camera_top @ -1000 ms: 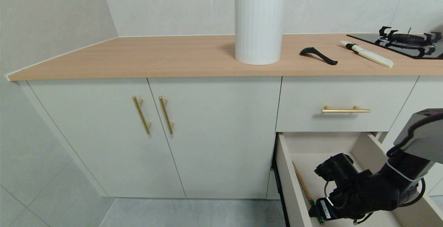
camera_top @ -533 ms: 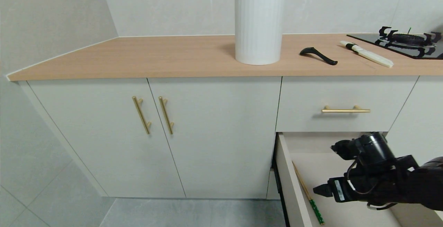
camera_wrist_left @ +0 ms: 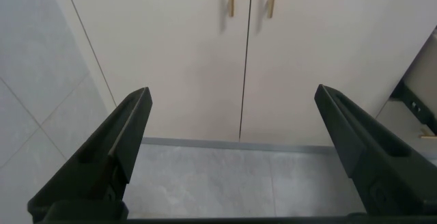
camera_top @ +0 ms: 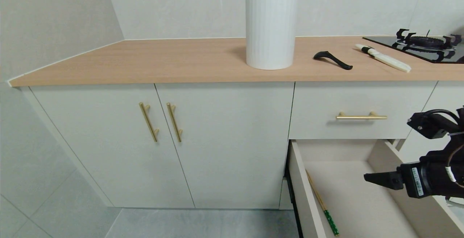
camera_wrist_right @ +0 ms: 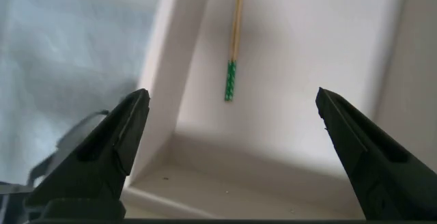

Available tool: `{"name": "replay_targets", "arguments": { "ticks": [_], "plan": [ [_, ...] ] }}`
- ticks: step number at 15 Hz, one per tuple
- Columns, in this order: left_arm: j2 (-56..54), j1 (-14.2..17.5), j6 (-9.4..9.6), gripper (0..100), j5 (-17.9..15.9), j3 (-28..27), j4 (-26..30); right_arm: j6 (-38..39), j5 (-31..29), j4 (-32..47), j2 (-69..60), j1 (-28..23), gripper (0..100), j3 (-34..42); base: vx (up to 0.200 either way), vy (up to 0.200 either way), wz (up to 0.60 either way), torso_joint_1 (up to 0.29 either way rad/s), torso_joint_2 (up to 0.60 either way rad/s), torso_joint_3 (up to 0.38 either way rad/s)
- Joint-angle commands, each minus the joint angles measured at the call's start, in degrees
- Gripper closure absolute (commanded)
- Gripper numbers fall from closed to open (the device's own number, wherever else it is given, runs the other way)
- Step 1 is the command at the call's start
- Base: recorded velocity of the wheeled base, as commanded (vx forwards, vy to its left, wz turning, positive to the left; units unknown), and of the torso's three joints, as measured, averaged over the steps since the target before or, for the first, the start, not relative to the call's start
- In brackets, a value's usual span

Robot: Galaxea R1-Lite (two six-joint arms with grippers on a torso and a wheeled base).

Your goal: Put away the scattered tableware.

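Your right pincer [camera_top: 375,178] hung above the open drawer [camera_top: 300,180], toward its right wall. Its fingers were spread wide and held nothing. From its wrist camera, the drawer floor showed between the 2 fingers.

The chopsticks [camera_top: 320,203] lay flat on the drawer floor, right along the drawer's left wall, with the green patterned end nearest the drawer's front. They were well apart from the right pincer.

Your left pincer [camera_wrist_left: 232,98] was also spread and held nothing. It sat to the left of the drawer, facing the 2 cabinet doors [camera_wrist_left: 246,53] and the floor tiles below them.

A shut drawer with a gold handle [camera_top: 361,116] sat directly above the open drawer. Over that ran the desk [camera_top: 163,60].

- A black curved utensil [camera_top: 332,59] lay on the desk, above the open drawer.
- A white knife [camera_top: 383,57] lay on the desk above the drawer's right side.
- A tall white ribbed canister [camera_top: 271,27] stood upright above and just left of the drawer's left wall.
- A stove burner [camera_top: 424,42] sat farther right than the drawer.
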Motion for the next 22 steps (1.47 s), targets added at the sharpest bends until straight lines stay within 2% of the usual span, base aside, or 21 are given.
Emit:
{"name": "replay_targets", "arguments": {
  "ticks": [1,10,12,15,18,22],
  "plan": [
    [0.0,0.0,0.03,0,0.0,0.0,0.0,0.0,0.1,0.0,-3.6,-0.1,0,-0.4,0.0,0.0,0.0,0.027,-0.28,-0.271],
    [0.0,0.0,-0.06,0,0.0,0.0,0.0,-0.4,0.1,1.9,-6.5,0.2,0,-2.6,0.0,0.0,0.0,0.073,-0.37,-0.299],
    [0.0,0.0,-0.06,0,0.0,0.0,0.0,-3.0,0.1,7.0,-5.1,-0.8,0,-10.0,0.0,0.0,0.0,0.013,-0.05,-0.035],
    [0.0,0.0,0.03,0,0.0,0.0,0.0,-8.8,3.4,17.9,5.3,-5.0,0,-34.7,0.0,0.0,0.0,0.0,0.0,0.0],
    [0.0,0.0,-0.06,0,0.1,0.0,0.0,-11.2,3.6,18.5,18.2,-7.2,0,-50.5,0.0,0.0,0.0,0.0,0.0,0.0],
    [0.0,0.0,0.03,0,0.0,0.0,0.0,-14.0,5.6,21.3,32.1,-8.1,0,-65.1,0.0,0.0,0.0,0.0,0.0,0.0]
  ]
}}
